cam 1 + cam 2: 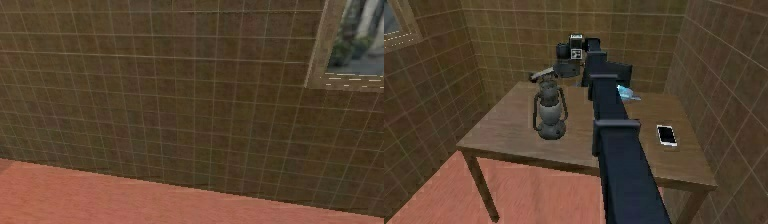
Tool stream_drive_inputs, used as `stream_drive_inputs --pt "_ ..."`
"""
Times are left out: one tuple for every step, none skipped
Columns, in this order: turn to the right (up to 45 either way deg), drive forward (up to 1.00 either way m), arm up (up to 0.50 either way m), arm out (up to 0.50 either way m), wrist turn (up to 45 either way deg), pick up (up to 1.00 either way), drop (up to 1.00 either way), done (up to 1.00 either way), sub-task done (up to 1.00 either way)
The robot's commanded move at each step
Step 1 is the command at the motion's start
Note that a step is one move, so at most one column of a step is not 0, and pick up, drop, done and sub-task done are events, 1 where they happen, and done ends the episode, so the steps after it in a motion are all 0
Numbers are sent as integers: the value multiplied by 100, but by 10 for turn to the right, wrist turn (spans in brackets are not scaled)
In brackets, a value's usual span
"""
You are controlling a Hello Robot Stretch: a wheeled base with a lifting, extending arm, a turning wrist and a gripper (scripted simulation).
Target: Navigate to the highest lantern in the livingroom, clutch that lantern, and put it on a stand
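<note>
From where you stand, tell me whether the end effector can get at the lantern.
Probably yes: the end effector sits out over the table close by the lantern, with nothing between.

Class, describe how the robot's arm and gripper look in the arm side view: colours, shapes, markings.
The arm is a dark square bar of stepped segments. At its far end sit two small white squares with black marks; beside them the gripper has a dark body and two thin jaws.
</note>
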Motion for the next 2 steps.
stream_drive_inputs --pt "0 0 -30 0 0 0 0 0 0" --pt "0 0 0 0 0 100 0 0 0"
